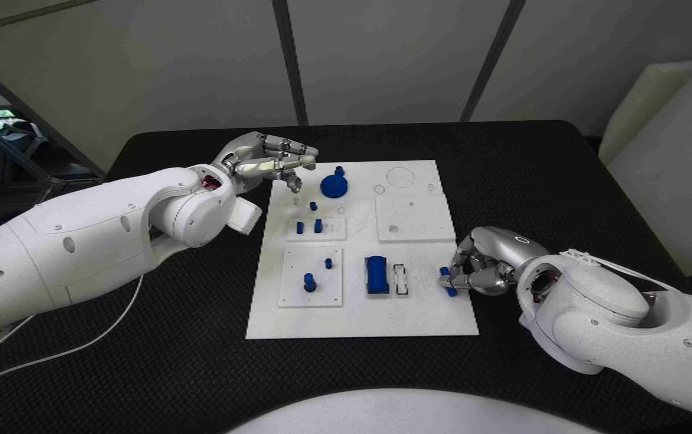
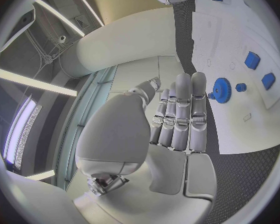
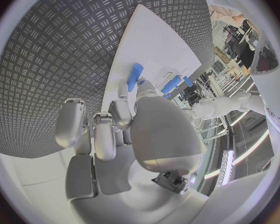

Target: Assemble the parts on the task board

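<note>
I see the white board (image 1: 361,299) lying in the middle of the black surface (image 1: 548,164), with small blue parts spread over it: a gear (image 1: 335,185) near the far edge, short pegs (image 1: 309,224) in the middle, a block (image 1: 376,275) nearer me. They look like light, rigid, smooth plastic, so I judge a fingertip pinch on the sides suits best. My right robot hand (image 1: 472,267) sits at the board's right edge, fingers pinching a small blue peg (image 1: 450,287). My left robot hand (image 1: 271,163) hovers over the far left corner, fingers straight, holding nothing. Open surface surrounds the board.
</note>
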Controlling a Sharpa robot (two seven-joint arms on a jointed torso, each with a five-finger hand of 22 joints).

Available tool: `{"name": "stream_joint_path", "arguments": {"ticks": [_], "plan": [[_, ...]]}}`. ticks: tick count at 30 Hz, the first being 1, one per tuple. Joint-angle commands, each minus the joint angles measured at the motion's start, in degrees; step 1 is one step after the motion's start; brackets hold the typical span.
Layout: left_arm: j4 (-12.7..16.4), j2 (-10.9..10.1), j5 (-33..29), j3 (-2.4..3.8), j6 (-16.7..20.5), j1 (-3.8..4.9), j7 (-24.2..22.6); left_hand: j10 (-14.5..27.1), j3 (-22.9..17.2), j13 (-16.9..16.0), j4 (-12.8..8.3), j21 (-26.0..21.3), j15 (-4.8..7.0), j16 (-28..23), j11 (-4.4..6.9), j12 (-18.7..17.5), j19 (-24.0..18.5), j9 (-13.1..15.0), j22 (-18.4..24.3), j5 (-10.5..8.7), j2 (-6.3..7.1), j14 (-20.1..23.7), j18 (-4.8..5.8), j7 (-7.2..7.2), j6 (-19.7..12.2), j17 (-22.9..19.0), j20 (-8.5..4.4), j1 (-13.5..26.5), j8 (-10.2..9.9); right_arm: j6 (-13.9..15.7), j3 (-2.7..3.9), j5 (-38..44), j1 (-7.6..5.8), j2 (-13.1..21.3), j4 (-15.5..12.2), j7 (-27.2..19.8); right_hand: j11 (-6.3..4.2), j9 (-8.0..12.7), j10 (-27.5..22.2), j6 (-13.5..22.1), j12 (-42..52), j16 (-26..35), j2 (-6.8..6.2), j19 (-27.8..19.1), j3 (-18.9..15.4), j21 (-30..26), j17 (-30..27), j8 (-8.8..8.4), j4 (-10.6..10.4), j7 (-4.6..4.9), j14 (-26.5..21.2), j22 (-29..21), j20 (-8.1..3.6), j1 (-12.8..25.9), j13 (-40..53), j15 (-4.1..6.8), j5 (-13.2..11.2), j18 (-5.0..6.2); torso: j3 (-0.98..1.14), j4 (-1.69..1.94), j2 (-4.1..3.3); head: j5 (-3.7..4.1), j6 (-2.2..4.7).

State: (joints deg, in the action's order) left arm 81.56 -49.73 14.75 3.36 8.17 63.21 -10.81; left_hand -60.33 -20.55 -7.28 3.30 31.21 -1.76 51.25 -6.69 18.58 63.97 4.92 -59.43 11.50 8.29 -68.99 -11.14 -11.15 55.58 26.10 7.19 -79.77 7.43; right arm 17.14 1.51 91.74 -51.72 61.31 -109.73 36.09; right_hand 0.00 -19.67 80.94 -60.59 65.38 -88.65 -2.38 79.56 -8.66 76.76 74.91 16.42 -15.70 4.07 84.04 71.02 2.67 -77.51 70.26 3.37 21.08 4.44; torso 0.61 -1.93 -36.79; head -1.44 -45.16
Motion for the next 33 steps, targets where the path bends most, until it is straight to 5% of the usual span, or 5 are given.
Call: {"name": "stream_joint_path", "arguments": {"ticks": [1,9,16,21,33], "plan": [[0.12,-0.1,-0.19,0.03,-0.57,0.02,-0.23,0.34,0.24,-0.05,0.05,-0.24,-0.1,-0.12,0.01,0.08,0.2,-0.07,0.07,0.16,-0.59,0.15,0.65,-0.02,-0.28,-0.07,0.32,-0.01,0.16,-7.38,-0.46,5.01,0.52,-0.39,0.12,3.37,-0.33,0.01,-0.16,-0.6,-0.22,0.12,-0.05,-0.45,-0.09,-0.27,12.37,-0.53,0.72,0.04,5.34,-0.04,-0.09,-1.3,0.0,0.51,-0.81,-0.12,-0.03,-0.01,0.0,-0.09,-0.04],[0.11,-0.13,-0.19,0.03,-0.74,0.0,-0.1,0.42,0.32,-0.06,0.07,-0.31,-0.11,-0.09,-0.01,0.2,0.25,-0.09,0.14,0.15,-0.64,0.17,0.66,-0.03,-0.33,-0.15,0.32,-0.04,0.23,-9.94,-0.48,7.26,0.75,-1.1,-0.19,4.77,-0.44,-0.42,-0.17,-0.81,-0.3,0.08,0.53,-0.35,0.54,-0.28,12.49,-0.91,2.2,-0.04,5.37,0.09,-0.21,-4.05,0.14,0.62,-3.79,-0.15,-0.02,0.0,0.03,0.06,-0.07],[0.14,-0.13,-0.19,0.03,-0.79,-0.02,-0.09,0.42,0.32,-0.06,0.07,-0.31,-0.11,-0.09,-0.01,0.2,0.25,-0.09,0.14,0.15,-0.64,0.17,0.66,-0.03,-0.33,-0.15,0.32,-0.04,0.23,-9.58,-0.49,7.94,0.81,-1.55,-0.23,5.43,-0.57,-0.6,-0.21,-0.95,-0.4,0.05,1.21,-0.27,1.5,-0.26,12.55,-1.19,3.01,-0.18,5.38,0.18,-0.27,-5.7,0.19,0.72,-2.94,-0.17,-0.04,0.08,0.03,0.11,-0.05],[0.18,-0.2,-0.19,0.03,-0.76,-0.03,-0.06,0.42,0.32,-0.06,0.07,-0.31,-0.11,-0.09,-0.01,0.2,0.25,-0.09,0.14,0.15,-0.64,0.17,0.66,-0.03,-0.33,-0.15,0.32,-0.04,0.23,-5.22,-0.48,3.75,0.81,-1.0,-0.8,6.3,-0.99,-0.72,-0.15,-1.16,-0.35,-0.12,4.05,-0.01,5.76,-0.05,12.87,-1.74,4.32,-0.58,5.46,0.52,-0.62,-9.29,0.42,1.1,-3.51,-0.23,-0.06,0.08,-0.01,0.07,-0.02],[0.28,-0.2,-0.19,0.03,-0.65,-0.03,0.0,0.49,0.34,-0.06,0.05,-0.34,-0.11,-0.09,-0.01,0.23,0.27,-0.1,0.17,0.16,-0.65,0.18,0.66,-0.03,-0.37,-0.18,0.32,-0.1,0.25,5.78,-0.4,-13.24,0.68,0.24,-2.99,6.01,-0.9,-0.89,0.15,-1.36,-0.27,-0.19,3.34,0.13,7.94,0.06,13.01,-2.35,3.34,-0.5,5.5,0.72,-0.66,-7.77,0.62,1.04,-2.91,-0.29,-0.12,0.09,0.03,-0.03,0.2]]}}
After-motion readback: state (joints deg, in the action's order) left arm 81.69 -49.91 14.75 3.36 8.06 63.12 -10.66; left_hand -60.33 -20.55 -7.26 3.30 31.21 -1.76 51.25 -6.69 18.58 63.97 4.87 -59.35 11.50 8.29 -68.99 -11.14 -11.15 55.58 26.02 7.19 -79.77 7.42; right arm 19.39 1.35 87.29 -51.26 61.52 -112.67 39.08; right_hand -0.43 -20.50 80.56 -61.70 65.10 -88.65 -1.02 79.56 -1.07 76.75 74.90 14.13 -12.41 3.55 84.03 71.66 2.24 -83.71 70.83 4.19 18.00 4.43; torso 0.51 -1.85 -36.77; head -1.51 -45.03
